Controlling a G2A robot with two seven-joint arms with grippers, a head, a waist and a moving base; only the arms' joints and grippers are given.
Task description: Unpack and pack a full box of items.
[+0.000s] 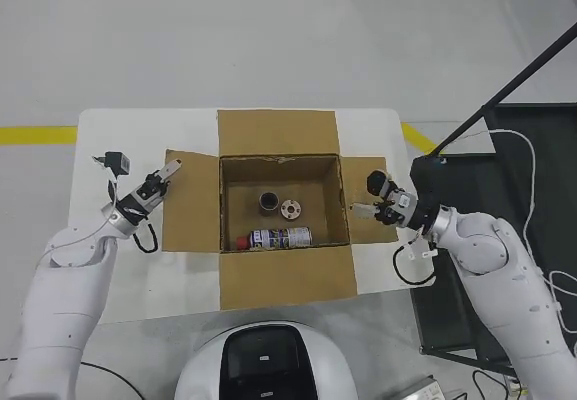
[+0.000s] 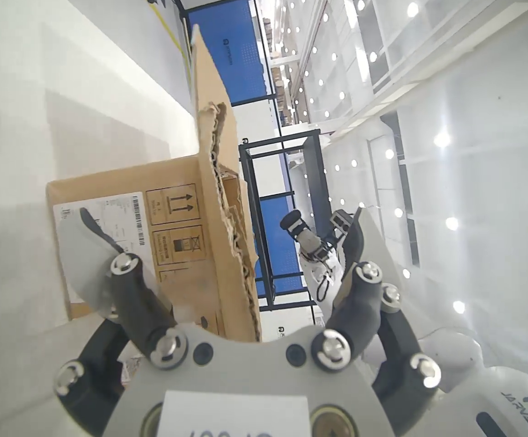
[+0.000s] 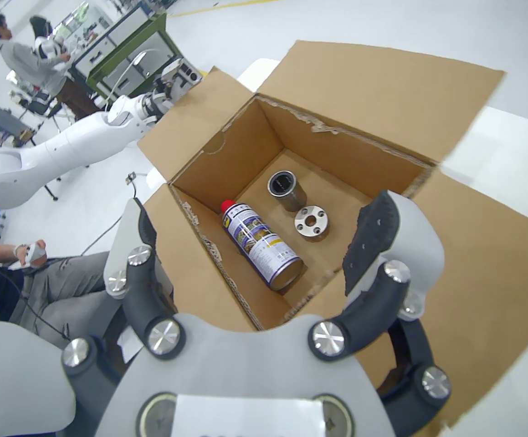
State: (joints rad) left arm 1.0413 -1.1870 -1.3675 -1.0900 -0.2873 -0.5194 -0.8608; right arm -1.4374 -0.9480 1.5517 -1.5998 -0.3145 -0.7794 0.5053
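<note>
Both your grippers are spread wide and hold nothing. The left gripper sits at the outer edge of the box's left flap, and the right gripper is over its right flap. Inside the box, a spray can lies along the near wall, with a metal cylinder and a ring mid-floor. If you reach for the can, a finger could jam against that wall, or the can could roll.
</note>
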